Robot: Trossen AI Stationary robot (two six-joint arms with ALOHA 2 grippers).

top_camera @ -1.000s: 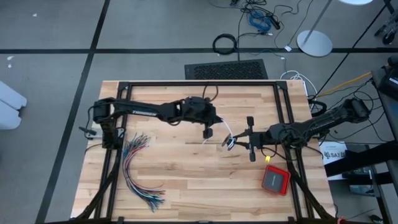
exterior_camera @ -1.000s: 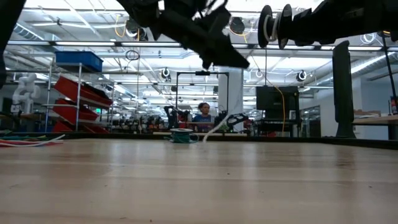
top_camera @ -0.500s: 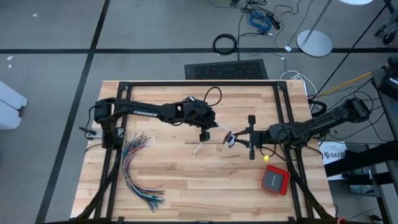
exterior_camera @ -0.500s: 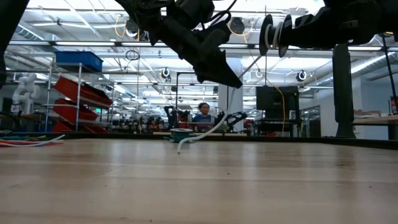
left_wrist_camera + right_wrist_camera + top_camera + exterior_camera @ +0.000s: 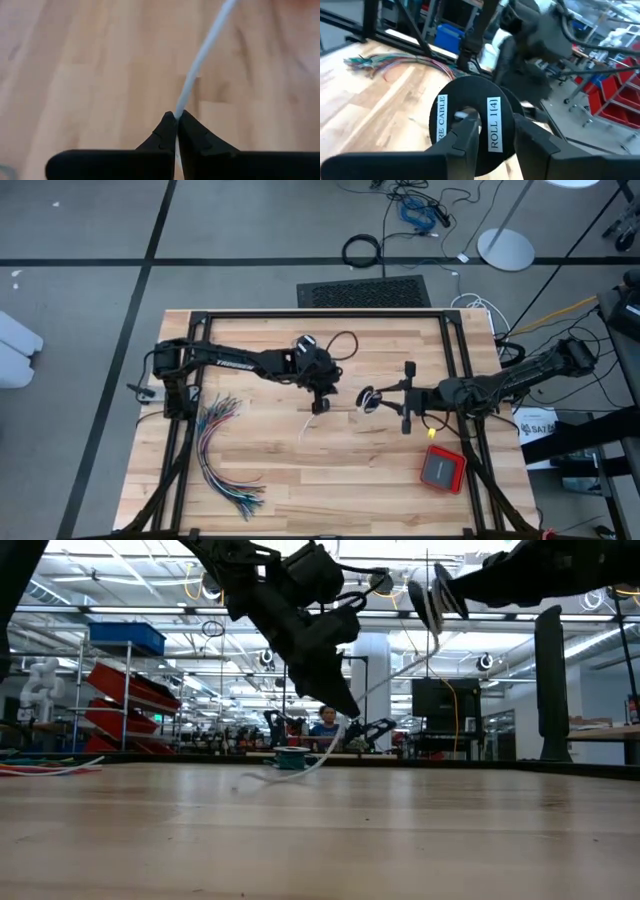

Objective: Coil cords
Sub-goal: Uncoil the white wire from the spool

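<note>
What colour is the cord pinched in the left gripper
White cord in the left gripper; clearest in the left wrist view.

The table (image 5: 300, 480) was pale planked wood, smooth with a faint sheen. The cord (image 5: 200, 60) looked like smooth white plastic. The fingers (image 5: 162, 137) were matt black plastic. The spool (image 5: 470, 122) was black, with white paper labels.

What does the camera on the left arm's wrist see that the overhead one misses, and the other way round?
Only the left wrist view shows the left end effector pinched shut on the white cord.

Only the high view shows the right end effector at a small spool, the coloured wire bundle and a red box.

Both show the white cord and the wooden table.
</note>
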